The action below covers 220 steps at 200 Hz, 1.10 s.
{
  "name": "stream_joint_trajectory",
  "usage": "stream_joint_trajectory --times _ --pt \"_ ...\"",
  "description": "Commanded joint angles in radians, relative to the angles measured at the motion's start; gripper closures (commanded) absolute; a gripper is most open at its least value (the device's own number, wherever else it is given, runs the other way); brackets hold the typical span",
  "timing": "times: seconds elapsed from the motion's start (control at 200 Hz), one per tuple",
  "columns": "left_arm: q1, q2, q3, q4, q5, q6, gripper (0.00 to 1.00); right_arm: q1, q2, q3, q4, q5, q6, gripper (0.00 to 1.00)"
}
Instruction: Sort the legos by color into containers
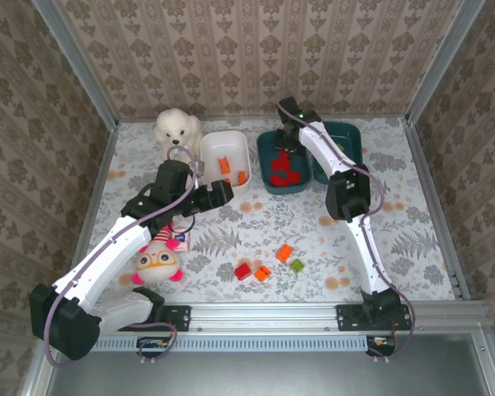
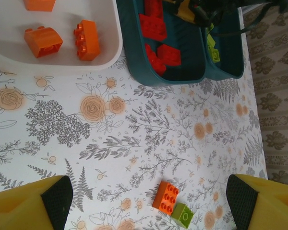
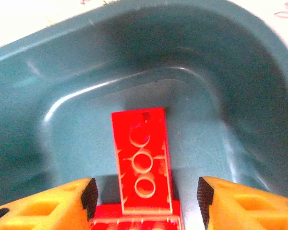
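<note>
**Counter** (image 1: pixel 412 206), floral cover, walled on three sides.

**Near edge, left:** doll (image 1: pixel 157 262) lying against the left arm, with a pink card (image 1: pixel 180 240) just beyond it.

**Near centre, loose on the counter:**
- Red lego (image 1: pixel 242 271) just beside an orange lego (image 1: pixel 262 273).
- To their right, a second orange lego (image 1: pixel 285 252) (image 2: pixel 165 196) touching a green lego (image 1: pixel 297 266) (image 2: pixel 184 214) at one corner.

**Left gripper** (image 1: pixel 223 191) (image 2: pixel 149 201): above the counter, between the loose legos and the white bin. Jaws spread wide, nothing between them.

**Far row, left to right:**
- Plush dog (image 1: pixel 177 128) at the white bin's far left corner.
- White bin (image 1: pixel 231 144) (image 2: pixel 110 52), holding orange legos (image 1: pixel 223 164) (image 2: pixel 43 40).
- Teal bin (image 1: pixel 264 165) (image 2: pixel 134 57), holding red legos (image 1: pixel 279 177) (image 2: pixel 153 26).
- Second teal bin (image 1: pixel 351 140) (image 2: pixel 230 52), touching the first and holding green legos (image 2: pixel 212 45).

**Right gripper** (image 1: pixel 285 155) (image 3: pixel 145 191): lowered into the teal bin with the reds. Jaws spread either side of an upside-down red lego (image 3: pixel 143 158), underside to the wrist camera, neither finger touching it.
</note>
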Motion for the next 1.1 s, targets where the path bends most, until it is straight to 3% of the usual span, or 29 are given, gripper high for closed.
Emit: stream_joint_trajectory --times 0.0,0.115,0.29,0.53,0.615,0.82,1.095 --pt "-0.001 0.028 0.042 -0.070 0.019 0.078 0.13 0.027 -0.250 -0.128 0.121 0.001 -0.034 0.41" --pt "-0.033 0.068 0.058 -0.109 0.031 0.161 0.13 0.060 -0.487 -0.422 0.281 0.008 -0.026 0.41" --pt "-0.154 0.159 0.083 -0.159 0.034 0.283 0.15 0.156 -0.872 -0.937 0.481 0.019 0.019 0.42" --pt "-0.318 0.251 0.102 -0.161 0.052 0.340 0.17 0.334 -1.337 -1.389 0.368 0.064 0.216 0.40" --pt "-0.346 0.258 0.092 -0.158 0.039 0.312 0.19 0.388 -1.492 -1.467 0.289 0.085 0.298 0.38" --pt "-0.404 0.303 0.088 -0.123 0.010 0.243 0.21 0.395 -1.743 -1.486 0.077 0.066 0.394 0.36" --pt "-0.523 0.584 0.345 -0.223 -0.147 0.138 0.20 0.396 -1.906 -1.545 0.018 -0.078 0.368 0.34"
